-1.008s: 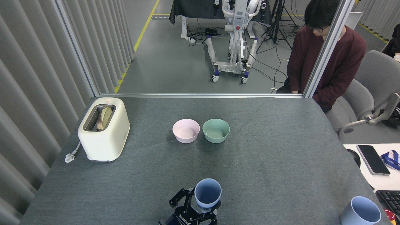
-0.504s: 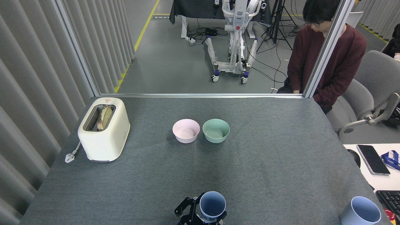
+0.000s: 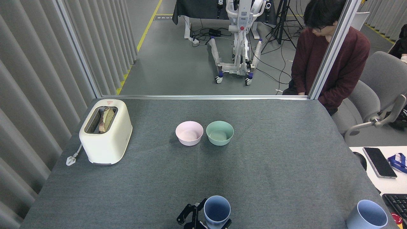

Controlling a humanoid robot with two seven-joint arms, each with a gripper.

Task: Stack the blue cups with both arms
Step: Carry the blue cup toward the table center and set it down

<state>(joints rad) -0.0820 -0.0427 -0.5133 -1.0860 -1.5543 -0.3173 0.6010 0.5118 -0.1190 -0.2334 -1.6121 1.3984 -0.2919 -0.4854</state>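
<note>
Letting go of one blue cup (image 3: 217, 208) with our left gripper (image 3: 206, 222), we have not yet stacked it with the second blue cup (image 3: 367, 215), well apart.

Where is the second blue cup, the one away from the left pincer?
In the head view, the second blue cup stands upright at the table's near right corner, far right of the cup by the left pincer.
</note>
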